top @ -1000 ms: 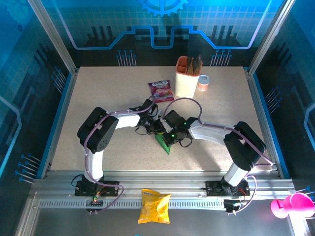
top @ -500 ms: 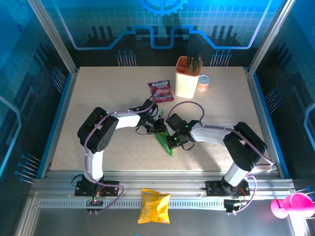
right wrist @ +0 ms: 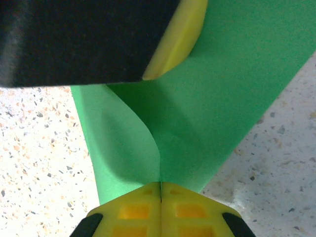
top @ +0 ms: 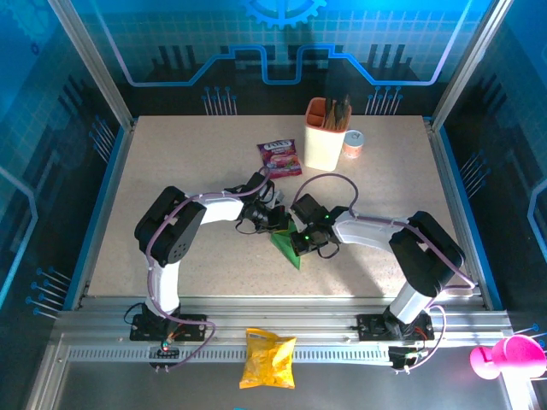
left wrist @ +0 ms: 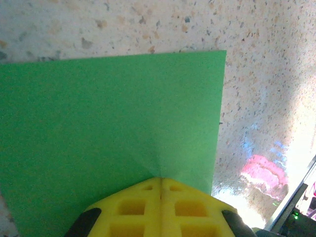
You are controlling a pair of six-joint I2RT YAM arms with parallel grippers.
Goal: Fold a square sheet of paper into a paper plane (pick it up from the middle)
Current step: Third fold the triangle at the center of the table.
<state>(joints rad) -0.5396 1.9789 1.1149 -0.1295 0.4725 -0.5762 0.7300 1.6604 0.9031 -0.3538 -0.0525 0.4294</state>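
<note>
Centrally on the speckled bench (top: 171, 162), the two arms meet over the square sheet of paper (top: 287, 251), whose bright green lower part pokes out as a pointed wedge below and between them in the top view. The left gripper (left wrist: 160, 180) has its yellow pads (left wrist: 131, 207) pressed flat together with no gap. The green sheet runs straight into the seam between them, so it pinches the paper. From this wrist view the sheet spreads as a broad flat panel against the bench, its right edge straight and its upper right corner sharp. The right gripper (right wrist: 161, 185) is likewise closed, pads (right wrist: 133, 210) meeting on a line, and it nips the paper where a soft fold curls up out of the sheet. Above that fold in the right wrist view, the other arm's black and yellow finger crosses the top, close over the green surface. Well behind the arms lie a purple snack sachet (top: 279, 158), a cream and orange holder (top: 323, 135) and a small can (top: 353, 143) just beside it. A yellow crisp bag (top: 268, 357) sits in front of the arm bases.
</note>
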